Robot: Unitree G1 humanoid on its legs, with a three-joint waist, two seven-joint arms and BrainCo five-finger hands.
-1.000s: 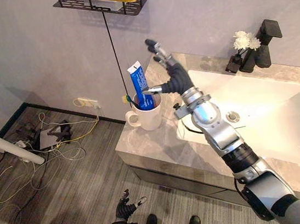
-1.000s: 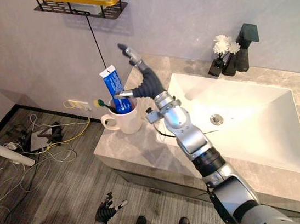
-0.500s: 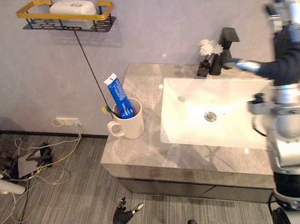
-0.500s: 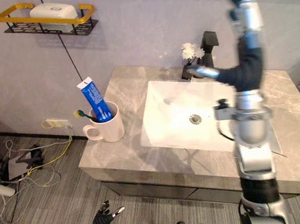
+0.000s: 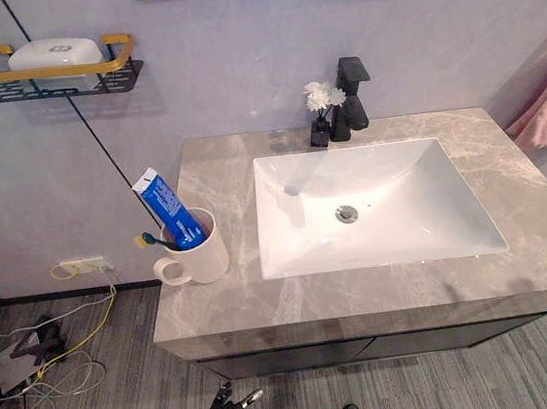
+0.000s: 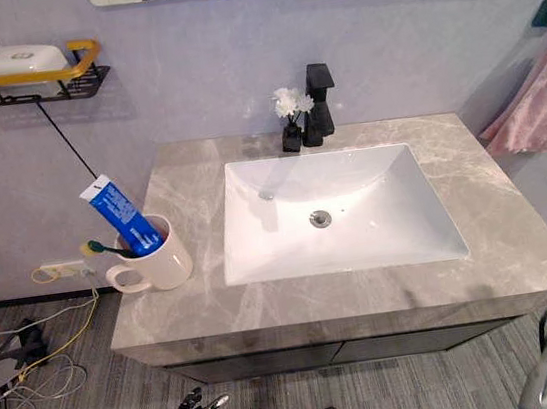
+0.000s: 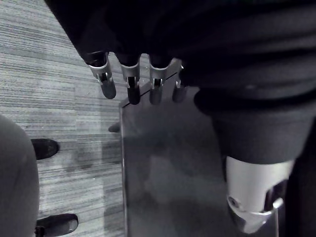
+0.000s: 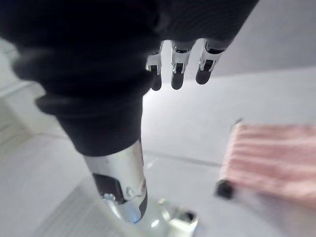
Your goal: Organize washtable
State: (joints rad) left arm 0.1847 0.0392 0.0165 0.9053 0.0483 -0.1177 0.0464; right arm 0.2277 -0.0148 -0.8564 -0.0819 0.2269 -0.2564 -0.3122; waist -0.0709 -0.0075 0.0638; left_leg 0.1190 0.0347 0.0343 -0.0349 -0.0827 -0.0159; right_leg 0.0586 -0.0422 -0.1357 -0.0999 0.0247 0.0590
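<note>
- Washtable [image 5: 236, 300]: grey marbled top, set against the wall.
- Basin [image 5: 379, 241]: white, rectangular, sunk in the middle of the top; round metal drain [image 5: 346, 214] in its floor.
- Mug [image 5: 198, 260]: white, upright on the left part of the top, beside the basin but apart from it, handle turned to the left.
- Toothpaste [image 5: 167, 207]: blue tube with a white upper end, standing in the mug, leaning left.
- Toothbrush [image 5: 149, 240]: green-yellow end sticking out over the mug's left rim.
- Faucet [image 5: 352, 93]: black, angular, at the back edge behind the basin.
- Flowers [image 5: 320, 103]: small, white, in a dark vase just left of the faucet.
</note>
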